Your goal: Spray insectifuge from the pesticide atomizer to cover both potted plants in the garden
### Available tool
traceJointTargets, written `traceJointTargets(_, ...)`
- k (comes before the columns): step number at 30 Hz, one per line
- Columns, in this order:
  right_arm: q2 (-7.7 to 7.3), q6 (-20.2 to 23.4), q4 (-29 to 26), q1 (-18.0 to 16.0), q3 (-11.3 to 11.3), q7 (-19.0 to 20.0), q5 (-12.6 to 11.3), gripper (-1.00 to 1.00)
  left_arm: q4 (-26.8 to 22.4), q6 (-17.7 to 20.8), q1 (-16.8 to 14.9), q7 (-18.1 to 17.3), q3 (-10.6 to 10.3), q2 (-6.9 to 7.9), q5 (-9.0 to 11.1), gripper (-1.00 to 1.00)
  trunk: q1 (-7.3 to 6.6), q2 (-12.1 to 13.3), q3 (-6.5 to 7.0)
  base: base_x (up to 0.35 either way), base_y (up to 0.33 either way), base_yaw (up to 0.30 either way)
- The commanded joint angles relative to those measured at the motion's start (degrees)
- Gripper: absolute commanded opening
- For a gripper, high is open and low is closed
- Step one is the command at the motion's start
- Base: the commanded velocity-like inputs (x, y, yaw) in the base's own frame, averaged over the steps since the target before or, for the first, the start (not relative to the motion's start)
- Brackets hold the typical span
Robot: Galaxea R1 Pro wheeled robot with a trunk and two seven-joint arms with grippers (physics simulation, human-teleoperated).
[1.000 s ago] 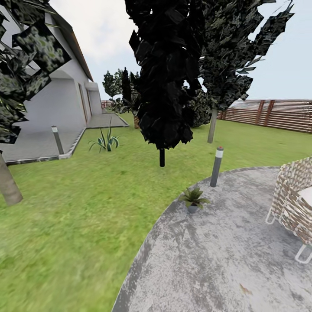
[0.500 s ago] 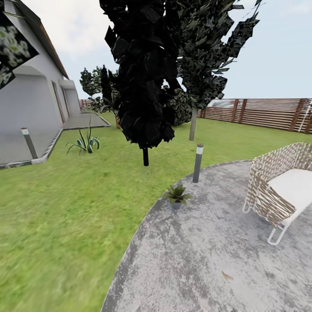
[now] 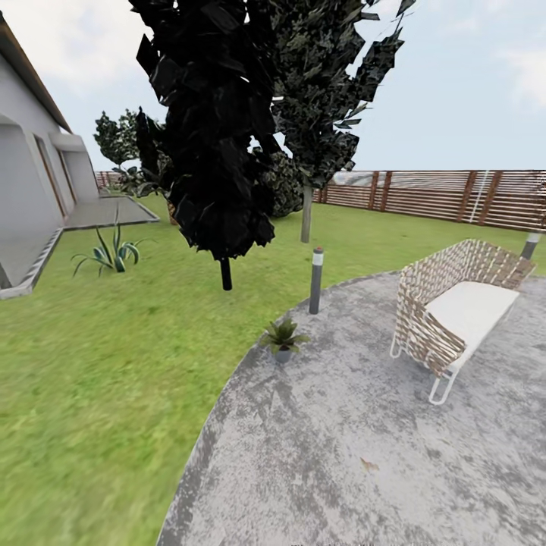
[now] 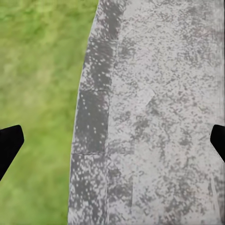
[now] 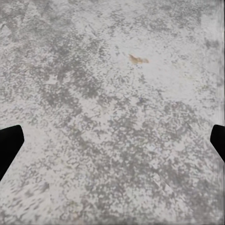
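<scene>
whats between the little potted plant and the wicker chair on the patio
In the head view, only bare mottled grey paved patio lies between the small green potted plant in its grey pot and the woven wicker chair. The dark bollard light stands behind that stretch.

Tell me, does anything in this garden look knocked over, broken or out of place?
Nothing stands out. The potted plant sits upright at the patio's edge, the bollard light stands straight, and the wicker chair rests on its legs. Only a small brown leaf lies on the paving.
</scene>
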Motion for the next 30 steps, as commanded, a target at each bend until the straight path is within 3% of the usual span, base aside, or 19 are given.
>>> traceJointTargets(1,0.03,-0.19,0.06,-0.05,-0.05,-0.02,0.03,1.0,0.03,-0.18,-0.02,0.01,0.02,-0.01,0.04,1.0,-0.01,-0.03,-0.09,0.0,0.0,-0.267)
traceJointTargets(9,0.03,-0.18,0.06,-0.05,-0.05,-0.04,0.05,1.0,0.08,-0.22,-0.02,0.0,-0.04,-0.04,-0.03,1.0,-0.01,-0.03,-0.39,-0.03,-0.051,-0.267)
traceJointTargets(30,0.06,-0.19,0.06,-0.05,-0.03,-0.02,0.04,1.0,0.12,-0.21,-0.02,0.0,0.01,-0.01,-0.03,1.0,-0.01,-0.03,-0.78,-0.156,-0.206,-0.268)
